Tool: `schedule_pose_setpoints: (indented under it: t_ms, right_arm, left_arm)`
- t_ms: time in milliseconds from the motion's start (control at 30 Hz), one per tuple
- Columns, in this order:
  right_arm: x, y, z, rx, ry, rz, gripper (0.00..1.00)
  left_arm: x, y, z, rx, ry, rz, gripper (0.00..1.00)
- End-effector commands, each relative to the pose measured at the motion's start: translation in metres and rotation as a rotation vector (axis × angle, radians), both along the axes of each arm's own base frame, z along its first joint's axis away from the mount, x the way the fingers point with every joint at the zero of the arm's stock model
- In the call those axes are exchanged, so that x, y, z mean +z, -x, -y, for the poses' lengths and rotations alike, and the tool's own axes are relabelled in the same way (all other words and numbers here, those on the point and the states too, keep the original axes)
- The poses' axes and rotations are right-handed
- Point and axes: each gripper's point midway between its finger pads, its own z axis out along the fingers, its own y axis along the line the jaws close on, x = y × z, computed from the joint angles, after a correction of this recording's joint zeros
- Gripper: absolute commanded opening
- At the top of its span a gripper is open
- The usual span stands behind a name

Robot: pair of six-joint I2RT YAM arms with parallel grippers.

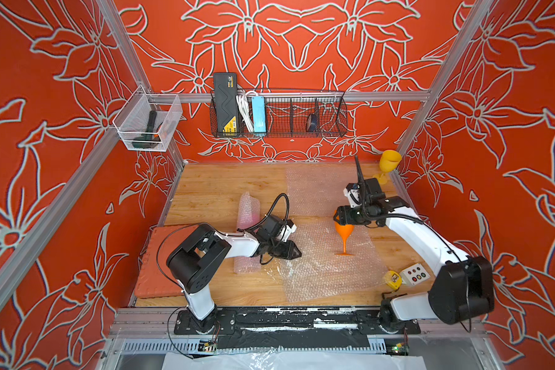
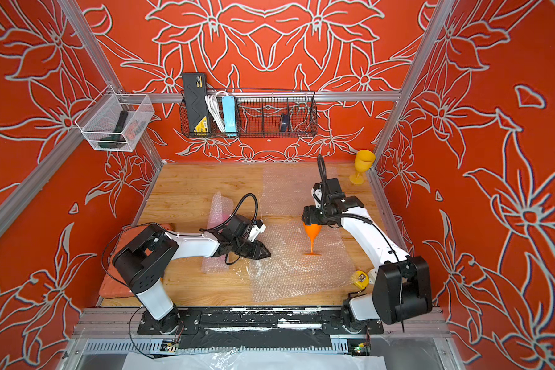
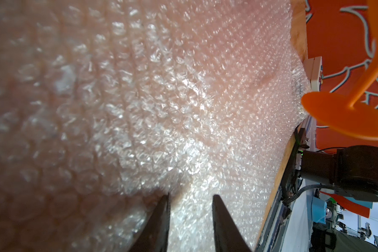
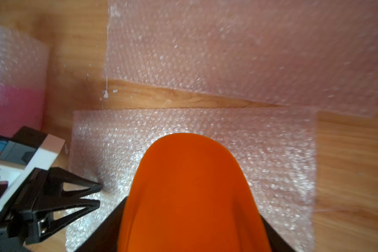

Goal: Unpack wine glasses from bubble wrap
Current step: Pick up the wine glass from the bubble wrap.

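Orange goblet (image 4: 190,192) between right fingers (image 4: 110,227)

The left arm (image 1: 237,245) and right arm (image 1: 414,234) look alike: glossy white shell links between bulky matte black joint housings (image 1: 189,262), each standing on a black base plate (image 1: 225,320). Black cables (image 1: 281,200) loop over each wrist beside a black-and-white camera block (image 1: 282,228), and the left hand (image 1: 297,253) and right hand (image 1: 336,221) are black, with pointed fingers (image 4: 92,187) cut out as open triangles.
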Motion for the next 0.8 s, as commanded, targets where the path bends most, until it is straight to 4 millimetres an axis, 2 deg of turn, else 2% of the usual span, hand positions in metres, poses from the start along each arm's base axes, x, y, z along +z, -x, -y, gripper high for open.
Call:
schedule_pose_setpoints:
  t_ms: [0, 167, 367, 633, 767]
  right_arm:
    - [0.022, -0.021, 0.039, -0.13, 0.096, 0.158, 0.7]
    - [0.061, -0.049, 0.09, -0.353, 0.161, 0.417, 0.67]
    - [0.079, -0.082, 0.137, -0.538, 0.235, 0.535, 0.64]
    - [0.078, -0.125, 0.206, -0.769, 0.335, 0.676, 0.63]
    - [0.072, -0.151, 0.231, -0.821, 0.374, 0.7, 0.63]
  left_arm:
    - [0.005, 0.004, 0.002, -0.026, 0.009, 0.013, 0.32]
    - [0.004, 0.005, 0.001, -0.026, 0.011, 0.013, 0.32]
    - [0.006, 0.007, 0.0, -0.025, 0.018, 0.017, 0.32]
    - [0.008, 0.009, 0.0, -0.033, 0.027, 0.016, 0.32]
    - [0.008, 0.01, -0.001, -0.033, 0.029, 0.015, 0.32]
